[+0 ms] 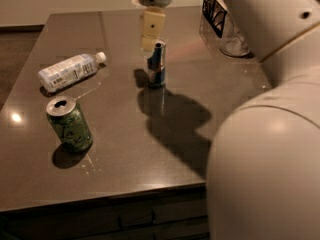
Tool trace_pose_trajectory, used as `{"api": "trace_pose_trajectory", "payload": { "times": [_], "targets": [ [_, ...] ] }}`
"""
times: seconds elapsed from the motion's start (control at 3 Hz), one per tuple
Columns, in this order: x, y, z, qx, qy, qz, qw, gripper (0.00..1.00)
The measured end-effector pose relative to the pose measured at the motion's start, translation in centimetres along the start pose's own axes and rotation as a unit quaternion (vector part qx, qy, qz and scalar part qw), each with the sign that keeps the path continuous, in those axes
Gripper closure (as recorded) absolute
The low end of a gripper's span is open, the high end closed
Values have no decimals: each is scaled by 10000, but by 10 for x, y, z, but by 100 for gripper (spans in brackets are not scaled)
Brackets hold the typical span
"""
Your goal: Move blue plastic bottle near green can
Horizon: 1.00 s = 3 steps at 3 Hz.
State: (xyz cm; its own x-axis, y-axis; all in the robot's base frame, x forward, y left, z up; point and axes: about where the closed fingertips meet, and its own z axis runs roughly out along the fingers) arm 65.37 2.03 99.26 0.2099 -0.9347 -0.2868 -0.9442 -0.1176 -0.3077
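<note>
The blue plastic bottle (70, 71) lies on its side at the left of the dark counter (200, 84), white cap pointing right. The green can (70, 124) stands upright in front of it, near the counter's front left. My gripper (151, 31) hangs above the counter at the top centre, just behind the blue-and-silver can (156, 64) and well to the right of the bottle. It holds nothing.
A slim blue-and-silver can stands mid-counter. A clear glass container (227, 31) stands at the back right. My white arm (270, 134) fills the right side of the view and hides that part of the counter. The counter's front edge runs along the bottom.
</note>
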Motion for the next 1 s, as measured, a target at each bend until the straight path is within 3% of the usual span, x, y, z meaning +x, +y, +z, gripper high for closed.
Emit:
{"api": "trace_pose_trajectory", "payload": {
  "times": [0.33,1.0],
  "targets": [
    [-42,-15,29,-102,-49,-269,9996,0],
    [-105,-17,91,-499,-24,-722,9961,0]
  ]
}}
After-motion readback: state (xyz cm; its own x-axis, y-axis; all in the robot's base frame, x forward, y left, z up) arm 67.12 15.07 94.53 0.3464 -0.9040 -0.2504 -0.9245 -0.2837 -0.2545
